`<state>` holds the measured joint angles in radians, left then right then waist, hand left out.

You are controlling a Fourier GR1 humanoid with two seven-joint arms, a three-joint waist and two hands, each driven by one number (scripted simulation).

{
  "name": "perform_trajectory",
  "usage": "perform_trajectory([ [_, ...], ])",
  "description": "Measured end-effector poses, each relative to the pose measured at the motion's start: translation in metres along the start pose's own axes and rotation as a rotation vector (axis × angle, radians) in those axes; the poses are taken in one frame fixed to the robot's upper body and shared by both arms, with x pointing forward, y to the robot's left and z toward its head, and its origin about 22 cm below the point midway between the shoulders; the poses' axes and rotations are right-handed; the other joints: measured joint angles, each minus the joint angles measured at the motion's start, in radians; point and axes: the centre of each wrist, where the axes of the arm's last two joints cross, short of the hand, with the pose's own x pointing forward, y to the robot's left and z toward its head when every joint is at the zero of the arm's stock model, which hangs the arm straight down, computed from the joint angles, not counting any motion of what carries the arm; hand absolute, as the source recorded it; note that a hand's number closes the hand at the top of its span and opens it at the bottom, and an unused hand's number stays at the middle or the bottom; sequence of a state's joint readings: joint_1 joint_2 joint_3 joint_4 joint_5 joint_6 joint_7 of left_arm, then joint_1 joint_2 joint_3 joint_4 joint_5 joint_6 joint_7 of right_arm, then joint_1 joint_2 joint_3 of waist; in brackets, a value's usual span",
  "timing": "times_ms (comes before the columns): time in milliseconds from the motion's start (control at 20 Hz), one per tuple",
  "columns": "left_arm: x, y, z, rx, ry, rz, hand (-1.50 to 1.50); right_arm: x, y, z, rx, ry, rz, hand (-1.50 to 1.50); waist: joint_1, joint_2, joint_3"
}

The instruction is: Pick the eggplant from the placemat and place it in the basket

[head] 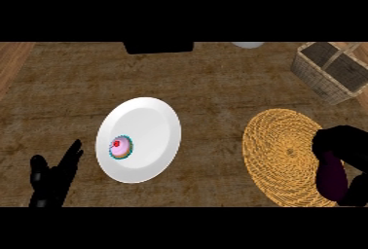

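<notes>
I see the eggplant (331,176) at the lower right of the frame, a dark purple, smooth, elongated shape standing nearly upright over the right edge of the placemat (284,155). My right hand (346,146) wraps it from above and from the right, black fingers curled round its upper end and along its far side, so part of it is hidden. Whether its lower tip touches the mat I cannot tell.

The placemat is a round disc of golden woven straw, coiled in rings from a small centre. Above it, in the upper right corner, sits the basket (332,73), a grey wicker box with a divider inside, tilted in the view and cut by the frame edge, well apart from the eggplant.

Left of centre lies a glossy white plate (147,126) with a small cupcake (120,147) near its left rim, pink icing and a red dot on top. My left hand (54,175) rests at the lower left, fingers straight and pointing up, holding nothing. The tabletop (208,82) is brown with a rough mottled grain.
</notes>
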<state>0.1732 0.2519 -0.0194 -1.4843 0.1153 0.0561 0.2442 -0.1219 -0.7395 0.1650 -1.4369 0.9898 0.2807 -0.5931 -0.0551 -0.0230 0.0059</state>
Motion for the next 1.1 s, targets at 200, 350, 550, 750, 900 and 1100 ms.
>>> perform_trajectory([
  [200, 0.0, -0.001, 0.002, 0.015, 0.005, 0.004, 0.0, 0.009, -0.015, 0.023, -0.157, -0.014, -0.13, 1.5, -0.011, 0.0, 0.0],
  [350, -0.003, 0.003, 0.005, 0.026, 0.014, 0.008, 0.0, 0.014, -0.006, 0.024, -0.294, -0.077, -0.385, 1.5, -0.027, -0.002, 0.0],
  [550, -0.004, 0.007, 0.008, 0.034, 0.014, 0.009, 0.0, 0.009, -0.026, 0.045, -0.497, -0.125, -0.578, 1.5, -0.033, -0.003, -0.002],
  [750, -0.002, 0.006, 0.007, 0.027, 0.012, -0.001, 0.0, -0.004, -0.063, 0.081, -0.632, -0.116, -0.67, 1.5, -0.026, -0.002, -0.004],
  [900, 0.001, 0.001, 0.006, 0.024, 0.0, -0.008, 0.0, -0.018, -0.096, 0.115, -0.709, -0.056, -0.693, 1.5, -0.009, 0.002, -0.006],
  [1100, 0.005, -0.002, 0.001, -0.001, -0.011, -0.012, 0.0, -0.03, -0.144, 0.151, -0.796, 0.025, -0.732, 1.5, 0.016, 0.008, -0.006],
])
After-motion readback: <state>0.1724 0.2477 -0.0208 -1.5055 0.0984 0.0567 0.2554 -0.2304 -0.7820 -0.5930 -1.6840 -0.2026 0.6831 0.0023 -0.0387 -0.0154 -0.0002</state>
